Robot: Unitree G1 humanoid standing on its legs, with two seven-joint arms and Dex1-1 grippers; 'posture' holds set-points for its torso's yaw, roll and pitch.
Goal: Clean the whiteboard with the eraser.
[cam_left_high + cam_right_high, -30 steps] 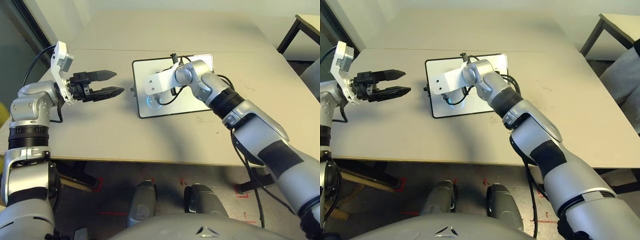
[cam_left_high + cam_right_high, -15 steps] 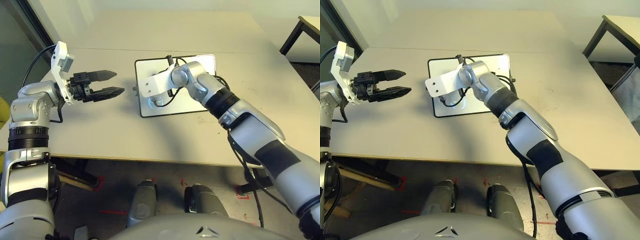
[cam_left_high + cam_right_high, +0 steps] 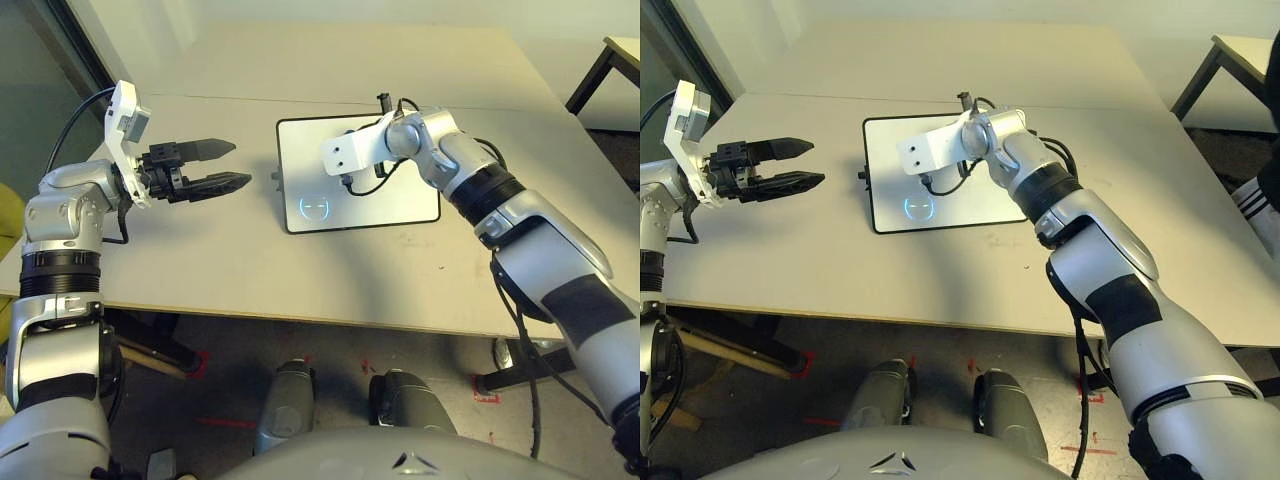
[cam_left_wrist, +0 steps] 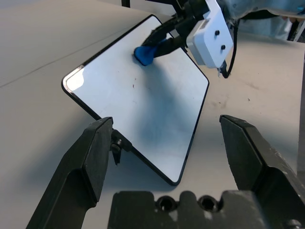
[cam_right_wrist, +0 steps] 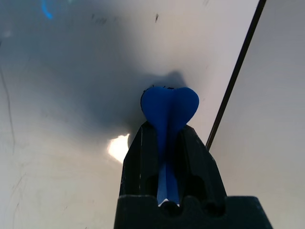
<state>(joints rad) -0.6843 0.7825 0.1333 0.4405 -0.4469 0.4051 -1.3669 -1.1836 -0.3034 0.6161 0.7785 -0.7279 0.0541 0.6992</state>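
I see a big pale table point(image 3: 300, 270). Far off to the right stands another table point(image 3: 1245, 50) with dark legs. Under my table, the floor point(image 3: 220, 390) has small red marks point(image 3: 222, 425) on it.

Head stereo pair looked forward and down over the bench point(image 3: 300, 280), both eyes sharing the whiteboard point(image 3: 400, 200). Left wrist camera faced the same board from a short way off. Right wrist camera sat close above it, at the eraser point(image 5: 169, 107).
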